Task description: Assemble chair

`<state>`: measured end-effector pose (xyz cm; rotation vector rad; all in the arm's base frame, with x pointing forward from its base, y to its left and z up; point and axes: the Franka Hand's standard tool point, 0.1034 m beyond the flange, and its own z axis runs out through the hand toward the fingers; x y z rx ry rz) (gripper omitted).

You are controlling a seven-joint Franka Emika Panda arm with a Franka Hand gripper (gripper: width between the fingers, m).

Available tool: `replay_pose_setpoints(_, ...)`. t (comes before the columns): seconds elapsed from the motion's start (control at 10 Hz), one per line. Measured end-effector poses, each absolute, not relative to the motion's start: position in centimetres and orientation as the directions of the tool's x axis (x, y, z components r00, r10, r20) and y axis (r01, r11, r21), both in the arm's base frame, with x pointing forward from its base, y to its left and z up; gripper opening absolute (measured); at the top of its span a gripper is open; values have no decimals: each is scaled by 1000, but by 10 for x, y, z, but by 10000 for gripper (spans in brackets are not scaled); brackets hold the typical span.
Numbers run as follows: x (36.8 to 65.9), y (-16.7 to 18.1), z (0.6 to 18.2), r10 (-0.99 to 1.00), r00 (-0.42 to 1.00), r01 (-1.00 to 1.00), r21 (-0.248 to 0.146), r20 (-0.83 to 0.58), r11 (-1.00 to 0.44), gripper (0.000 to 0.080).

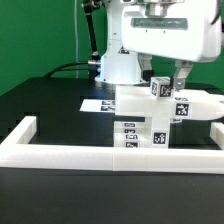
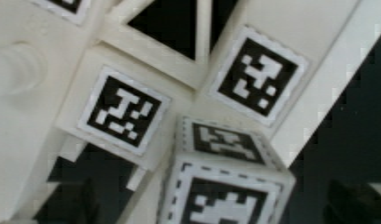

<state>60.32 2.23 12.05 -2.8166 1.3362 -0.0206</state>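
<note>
Gripper (image 1: pixel 172 78): two grey fingers hang from the white arm above the assembly, right of centre in the exterior view; they appear spread, one on each side of a small block, though whether the pads touch it is too small to tell. Nothing looks clamped.
Small block (image 1: pixel 160 87): white plastic cube-like chair part bearing a black-and-white square tag, perched at the top of the assembly, between the fingers.
Chair (image 1: pixel 150 118): white blocky plastic furniture model, partly assembled, its tagged pieces stacked near the centre of the table, just behind the near rail of the frame; a flat slab juts out to the exterior view's right. The wrist view shows tagged faces (image 2: pixel 251 72) close below the camera.
Frame (image 1: pixel 60 150): long white border rail across the table, with a short return at the left.
Marker board (image 1: pixel 97 103): thin flat white board with tags, lying left of the chair and farther back.
Table (image 1: pixel 45 105): black surface.
Risk, lifting: a finger could drag the small block off its seat if the arm rises at a slant.
Risk, seating: a block only resting, not pressed home, may tip.
Risk, stack: any sideways nudge could shift the whole chair against the frame.
</note>
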Motion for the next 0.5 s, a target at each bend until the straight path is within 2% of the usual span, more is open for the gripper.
replay_pose_setpoints(0.5, 603, 25, 120, -428, 904, -427, -24, 15, -904, 648)
